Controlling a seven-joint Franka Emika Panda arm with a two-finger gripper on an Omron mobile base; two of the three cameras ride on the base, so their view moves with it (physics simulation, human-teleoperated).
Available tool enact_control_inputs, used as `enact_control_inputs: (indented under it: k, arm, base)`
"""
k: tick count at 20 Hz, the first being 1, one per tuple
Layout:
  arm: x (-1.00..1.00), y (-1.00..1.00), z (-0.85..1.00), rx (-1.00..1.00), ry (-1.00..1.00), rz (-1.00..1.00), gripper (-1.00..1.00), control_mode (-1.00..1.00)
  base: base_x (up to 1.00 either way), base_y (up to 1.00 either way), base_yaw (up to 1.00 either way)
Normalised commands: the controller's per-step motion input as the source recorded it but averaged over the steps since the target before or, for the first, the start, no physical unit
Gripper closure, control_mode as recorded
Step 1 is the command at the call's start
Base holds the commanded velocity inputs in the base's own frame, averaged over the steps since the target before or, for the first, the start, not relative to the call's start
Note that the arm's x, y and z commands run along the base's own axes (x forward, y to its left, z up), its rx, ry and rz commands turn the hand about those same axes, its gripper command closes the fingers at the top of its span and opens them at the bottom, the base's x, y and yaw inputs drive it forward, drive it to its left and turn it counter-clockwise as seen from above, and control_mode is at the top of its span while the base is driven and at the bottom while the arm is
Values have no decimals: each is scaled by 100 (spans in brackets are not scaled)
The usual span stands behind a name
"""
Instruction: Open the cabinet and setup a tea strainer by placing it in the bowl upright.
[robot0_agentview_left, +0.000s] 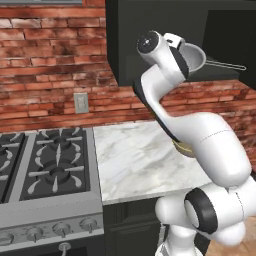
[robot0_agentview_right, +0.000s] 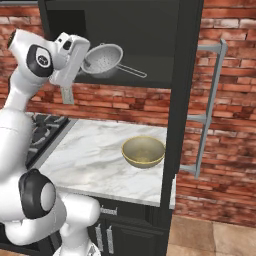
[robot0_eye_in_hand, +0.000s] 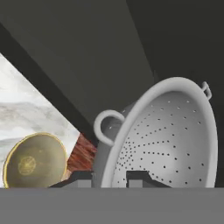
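Seen from the left base camera: a red brick wall (robot0_agentview_left: 45, 70) with a pale outlet plate (robot0_agentview_left: 81, 102), then a gas stove (robot0_agentview_left: 47, 167) with dark grates, then a white marble counter (robot0_agentview_left: 140, 160) just beside it. Above the counter, the black cabinet (robot0_agentview_left: 150, 35), with the tea strainer (robot0_agentview_left: 196, 57) tilted at its lower shelf edge, thin handle pointing right. Mostly hidden behind the white arm, the bowl (robot0_agentview_left: 184, 147), a gold sliver on the marble.

Seen from the right base camera: stove corner at far left, marble counter (robot0_agentview_right: 90, 155), then the olive-gold bowl (robot0_agentview_right: 143, 151) standing upright and in full sight near the counter's right end, well below the tea strainer (robot0_agentview_right: 104, 60). Held at the cabinet (robot0_agentview_right: 130, 30) opening, mesh basket tipped on its side. Further right, the swung-open door edge with its silver bar handle (robot0_agentview_right: 210, 105), and a floor (robot0_agentview_right: 200, 240) of tan tile.

From the hand camera: bowl (robot0_eye_in_hand: 36, 159) at lower left on marble, tea strainer (robot0_eye_in_hand: 168, 140) at right, perforated inside facing out, small loop on its rim. Gripper (robot0_eye_in_hand: 109, 178) pinching the strainer's rim between dark fingertips (robot0_eye_in_hand: 81, 178).
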Motion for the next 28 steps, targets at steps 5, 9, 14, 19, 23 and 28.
enact_control_inputs:
  k: [5,9,14,19,23,28]
  arm:
    - [-96,19,0,0,3,-31,100,-100]
    - [-100,0,-3,3,0,-32,100,-100]
    - [-72,0,-32,8,5,-27,100,-100]
    - [-23,-8,-54,11,8,-14,100,-100]
    - [-3,-46,-57,8,7,-10,100,-100]
    - [14,-72,-67,0,13,-17,100,-100]
  base:
    - [0,0,0]
    - [0,0,0]
    - [0,0,0]
    - [0,0,0]
    - [0,0,0]
    - [0,0,0]
